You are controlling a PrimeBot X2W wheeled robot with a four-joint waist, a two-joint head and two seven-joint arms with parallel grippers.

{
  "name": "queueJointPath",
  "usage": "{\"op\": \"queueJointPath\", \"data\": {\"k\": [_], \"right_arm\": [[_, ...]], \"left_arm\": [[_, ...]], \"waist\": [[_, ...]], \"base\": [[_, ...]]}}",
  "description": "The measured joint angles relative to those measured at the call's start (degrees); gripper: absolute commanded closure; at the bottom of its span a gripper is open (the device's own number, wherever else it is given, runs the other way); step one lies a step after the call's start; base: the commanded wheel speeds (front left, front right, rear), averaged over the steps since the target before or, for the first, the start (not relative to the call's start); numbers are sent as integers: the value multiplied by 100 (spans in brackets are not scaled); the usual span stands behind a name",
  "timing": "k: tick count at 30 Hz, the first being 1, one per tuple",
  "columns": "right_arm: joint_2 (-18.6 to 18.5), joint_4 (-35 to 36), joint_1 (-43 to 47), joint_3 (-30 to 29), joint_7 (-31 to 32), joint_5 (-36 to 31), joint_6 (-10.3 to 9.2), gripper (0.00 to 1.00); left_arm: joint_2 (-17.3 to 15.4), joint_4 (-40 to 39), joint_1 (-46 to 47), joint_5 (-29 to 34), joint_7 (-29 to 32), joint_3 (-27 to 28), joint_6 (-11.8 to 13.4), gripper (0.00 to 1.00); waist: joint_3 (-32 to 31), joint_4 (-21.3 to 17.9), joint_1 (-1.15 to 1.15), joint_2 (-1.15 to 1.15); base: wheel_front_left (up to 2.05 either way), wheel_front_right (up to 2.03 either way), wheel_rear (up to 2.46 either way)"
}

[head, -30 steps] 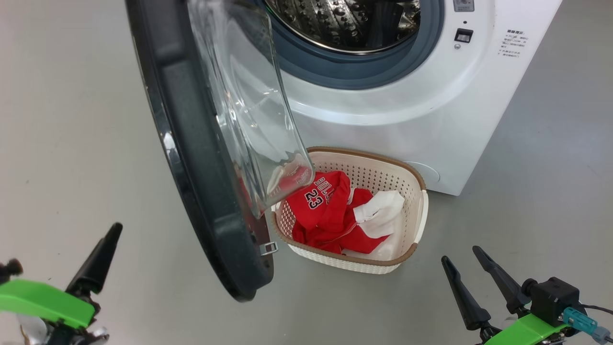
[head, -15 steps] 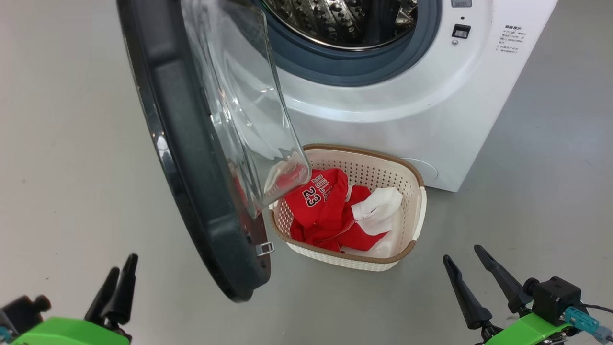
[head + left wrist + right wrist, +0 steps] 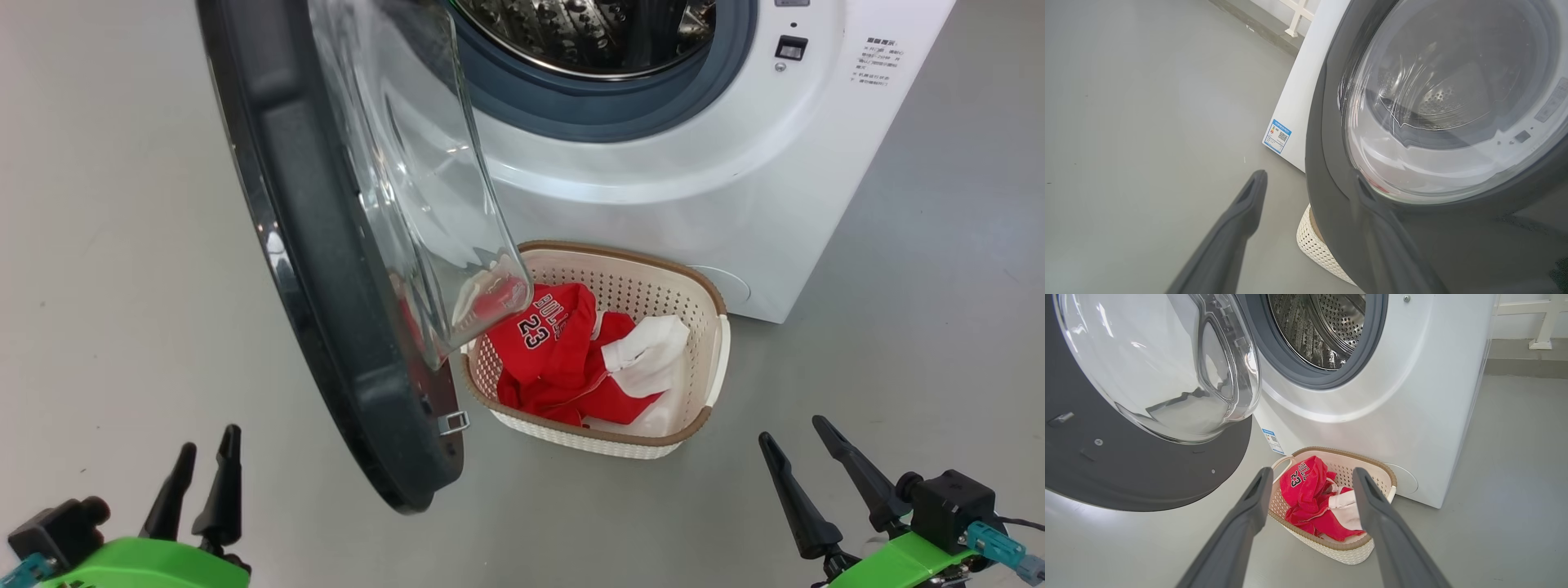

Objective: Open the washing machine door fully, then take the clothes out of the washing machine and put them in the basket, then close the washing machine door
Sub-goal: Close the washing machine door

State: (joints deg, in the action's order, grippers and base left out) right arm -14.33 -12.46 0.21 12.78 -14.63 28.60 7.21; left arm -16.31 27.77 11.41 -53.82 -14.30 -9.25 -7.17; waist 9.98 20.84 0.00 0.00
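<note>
clothes (image 3: 555,359): in basket (image 3: 620,255) | washing machine door (image 3: 326,286): stands open | left gripper (image 3: 211,438), right gripper (image 3: 791,429): spread wide, holding nothing

Our left pincer (image 3: 211,438) sits low at our left, its two dark fingers (image 3: 222,490) spread apart and pointing up, gripping nothing. Our right pincer (image 3: 790,429) sits low at our right, fingers likewise parted and empty, leaning up and leftward. Behind each we see a green wrist piece (image 3: 139,567); the right one carries a black block (image 3: 947,506) with a teal plug (image 3: 992,545).
</note>
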Motion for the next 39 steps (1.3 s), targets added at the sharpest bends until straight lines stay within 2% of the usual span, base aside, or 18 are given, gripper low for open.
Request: {"op": "queueJointPath", "data": {"k": [9, 16, 23, 28, 33, 39], "right_arm": [[0, 4, 1, 0, 0, 0, 0, 0], [-1, 9, -1, -3, 0, 0, 0, 0], [-1, 5, -1, -4, 0, 0, 0, 0], [-1, 7, 0, -8, 0, 0, 0, 0], [1, 7, 0, -4, 0, 0, -1, 0], [4, 2, 0, 10, 0, 0, 0, 0]], "left_arm": [[814, -366, -300, 1828, 0, 921, -1, 0], [1201, -851, -361, 2758, 0, 1437, -1, 0], [1359, -1323, -580, 3545, 0, 1605, -1, 0], [1399, -1570, -671, 3889, 0, 1648, -2, 0], [1414, -1572, -834, 4144, 0, 1631, -2, 0], [1415, -1440, -934, 4141, 0, 1614, -1, 0]], "waist": [[-23, -3, 0, 0], [-6, -4, 0, 0], [-30, -23, 0, 0], [-35, -19, 0, 0], [-45, -24, 0, 0], [-73, -45, 0, 0]], "base": [[0, 0, 0], [0, 0, 0], [0, 0, 0], [0, 0, 0], [0, 0, 0], [0, 0, 0]]}}
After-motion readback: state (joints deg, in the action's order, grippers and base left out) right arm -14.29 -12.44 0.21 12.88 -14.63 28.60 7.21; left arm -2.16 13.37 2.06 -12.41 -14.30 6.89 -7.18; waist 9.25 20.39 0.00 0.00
